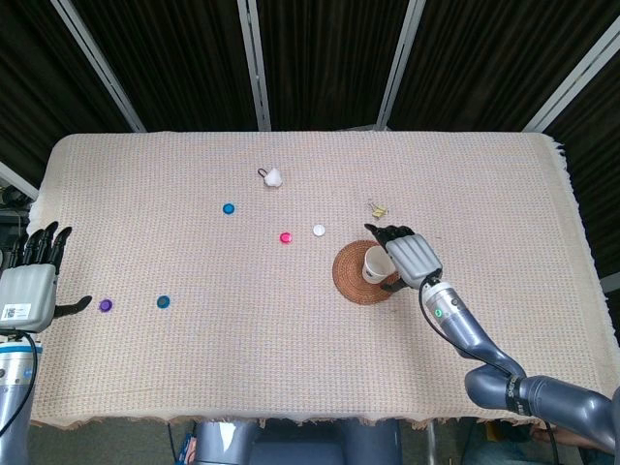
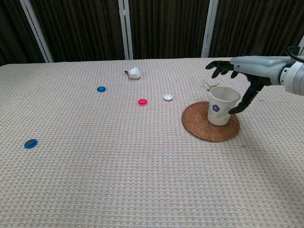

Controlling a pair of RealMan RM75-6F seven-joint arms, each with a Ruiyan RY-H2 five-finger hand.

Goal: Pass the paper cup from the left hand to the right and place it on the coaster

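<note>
The white paper cup (image 2: 221, 105) with a blue and green flower print stands upright on the round woven coaster (image 2: 204, 128), toward its right side; the same cup (image 1: 377, 263) sits on the coaster (image 1: 353, 276) in the head view. My right hand (image 2: 240, 71) hovers over and beside the cup with its fingers spread, the thumb still by the cup's right wall. From the head view the right hand (image 1: 412, 257) lies just right of the cup. My left hand (image 1: 27, 281) rests empty, fingers apart, at the table's left edge.
Small round caps lie scattered: white (image 2: 168, 97), pink (image 2: 142, 101), blue (image 2: 101, 89), another blue (image 2: 30, 143), and a purple one (image 1: 105, 305). A white crumpled lump (image 2: 134, 72) sits at the back. A yellow clip (image 1: 378, 209) lies behind the coaster.
</note>
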